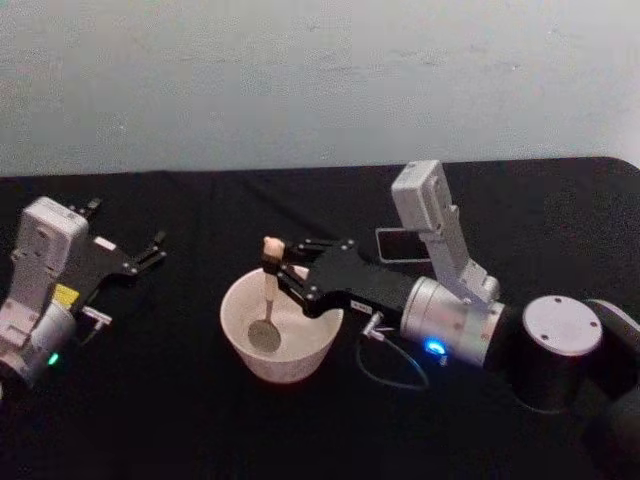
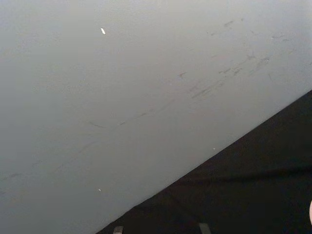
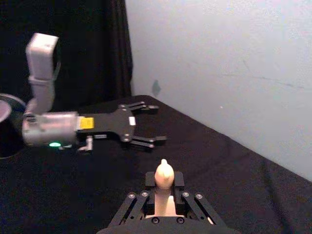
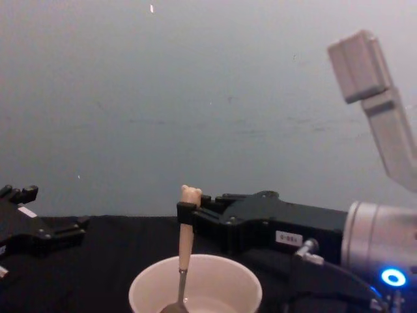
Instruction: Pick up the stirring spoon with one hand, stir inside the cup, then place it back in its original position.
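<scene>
Your right gripper grips the stirring spoon in the cup, apparently mid-stir; its return remains, left gripper parked wide

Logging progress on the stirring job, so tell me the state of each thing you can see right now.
stirring spoon: upright, clamped near its top, bowl down in the cup.
cup: upright on the table, spoon inside.
dark rectangular thing: flat on the table behind the right gripper, no spoon on it.
right gripper: shut on the stirring spoon.
left gripper: open, idle at the left.
</scene>
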### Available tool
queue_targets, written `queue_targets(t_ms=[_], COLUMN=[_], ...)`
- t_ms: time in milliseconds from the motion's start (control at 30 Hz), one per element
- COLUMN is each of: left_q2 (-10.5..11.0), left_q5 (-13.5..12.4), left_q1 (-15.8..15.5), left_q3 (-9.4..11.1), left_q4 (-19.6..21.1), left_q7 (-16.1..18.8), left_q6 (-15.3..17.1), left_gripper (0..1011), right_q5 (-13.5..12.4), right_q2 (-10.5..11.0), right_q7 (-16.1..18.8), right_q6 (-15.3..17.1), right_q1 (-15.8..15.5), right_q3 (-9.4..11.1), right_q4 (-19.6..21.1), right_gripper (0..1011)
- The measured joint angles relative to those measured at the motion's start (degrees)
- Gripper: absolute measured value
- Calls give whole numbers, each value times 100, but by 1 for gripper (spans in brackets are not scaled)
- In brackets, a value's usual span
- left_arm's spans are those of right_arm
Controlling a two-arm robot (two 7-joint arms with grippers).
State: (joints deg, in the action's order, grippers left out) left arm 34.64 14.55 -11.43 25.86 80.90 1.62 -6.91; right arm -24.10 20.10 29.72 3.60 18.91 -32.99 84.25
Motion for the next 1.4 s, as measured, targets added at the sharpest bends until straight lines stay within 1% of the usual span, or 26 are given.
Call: queue_targets(t_ms=[33, 67, 100, 167, 267, 500, 667, 700, 833, 1133, 1400], left_q2=[0, 0, 0, 0, 0, 0, 0, 0, 0, 0, 0], left_q5=[0, 0, 0, 0, 0, 0, 0, 0, 0, 0, 0], left_q1=[0, 0, 0, 0, 0, 0, 0, 0, 0, 0, 0], left_q3=[0, 0, 0, 0, 0, 0, 0, 0, 0, 0, 0], left_q4=[0, 0, 0, 0, 0, 0, 0, 0, 0, 0, 0], left_q7=[0, 0, 0, 0, 0, 0, 0, 0, 0, 0, 0], left_q6=[0, 0, 0, 0, 0, 0, 0, 0, 0, 0, 0], left_gripper=[1001, 1001, 1001, 1001, 1001, 1001, 1001, 1001, 1001, 1001, 1001], right_q5=[26, 26, 53, 78, 127, 166, 214, 214, 243, 195, 110], right_q2=[-52, -52, -100, -146, -229, -210, -63, -63, 76, 330, 398], right_q7=[-35, -35, -68, -96, -170, -230, -257, -257, -256, -167, -100], right_q6=[-3, -3, -7, -12, -27, -37, -18, -18, -21, 24, 58], right_q1=[57, 57, 114, 163, 273, 299, 182, 182, 37, -271, -406], right_q3=[-3, -3, -3, 0, 49, 172, 271, 271, 343, 444, 437], right_q4=[-93, -93, -196, -278, -477, -545, -398, -398, -196, 211, 408], right_gripper=[212, 212, 212, 213, 212, 212, 212, 213, 213, 212, 212])
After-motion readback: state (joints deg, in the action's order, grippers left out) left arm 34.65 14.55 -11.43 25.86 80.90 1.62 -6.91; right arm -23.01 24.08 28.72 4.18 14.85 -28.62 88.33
